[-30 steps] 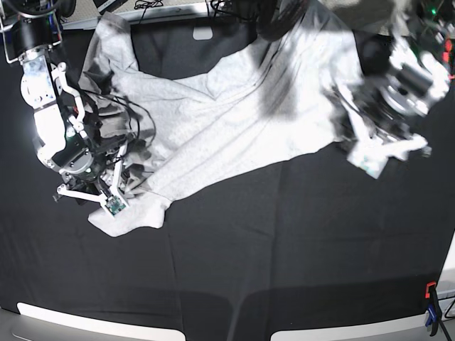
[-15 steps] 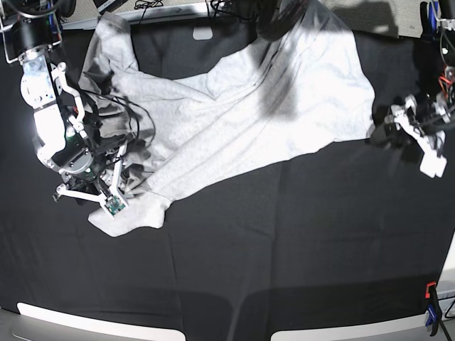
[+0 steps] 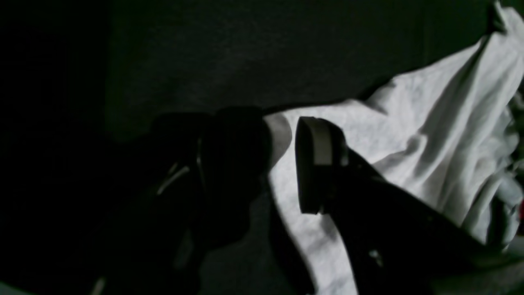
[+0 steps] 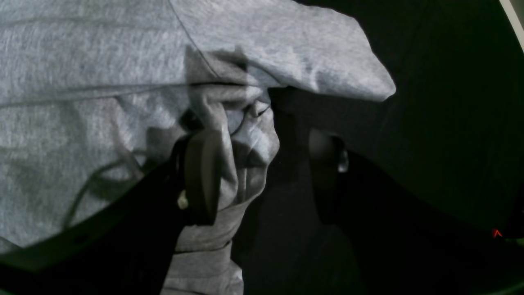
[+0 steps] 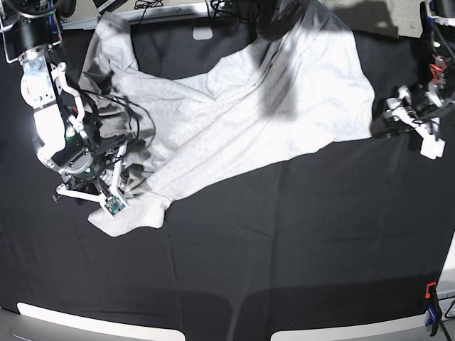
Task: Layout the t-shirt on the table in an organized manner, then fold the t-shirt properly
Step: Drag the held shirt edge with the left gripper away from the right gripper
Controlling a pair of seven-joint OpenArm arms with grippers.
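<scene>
The light grey t-shirt (image 5: 234, 114) lies rumpled across the back half of the black table (image 5: 284, 234), running from the far left to the right. My right gripper (image 5: 110, 192) hovers above its lower left part. In the right wrist view that gripper (image 4: 262, 180) stands open, with a bunched fold of the t-shirt (image 4: 102, 82) below its left pad (image 4: 200, 176). My left gripper (image 5: 387, 119) is just off the shirt's right edge. It (image 3: 278, 164) is open in the left wrist view, a corner of the t-shirt (image 3: 430, 143) lying between and below its fingers.
A red and blue clamp (image 5: 430, 309) grips the table's front right corner. White strips (image 5: 92, 323) line the front edge. A small white patch (image 5: 202, 33) and cables lie at the back edge. Bare black cloth (image 3: 245, 53) fills the front half.
My left arm swung right off the shirt's right edge. That edge now lies flat. The right arm has not moved.
</scene>
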